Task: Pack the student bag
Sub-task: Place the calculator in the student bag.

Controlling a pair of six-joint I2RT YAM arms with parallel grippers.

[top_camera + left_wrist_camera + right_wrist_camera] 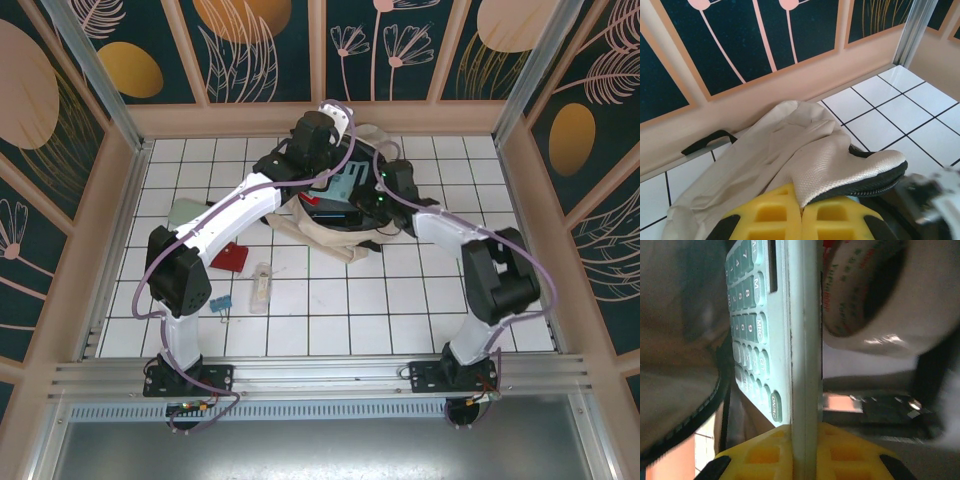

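- Student bag (325, 238): lying at far middle of tiled table (330, 310), close to back wall.
- Pinching its cream flap with left gripper (801, 212), fingers closed tight on fabric.
- Clamping green calculator (757, 340) edge-on in right gripper (805, 440), just beside 1 tape roll (865, 295).

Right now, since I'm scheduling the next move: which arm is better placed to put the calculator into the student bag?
Right. The right end effector is shut on the calculator, beside a tape roll. The left end effector is occupied pinching the student bag's cream flap.
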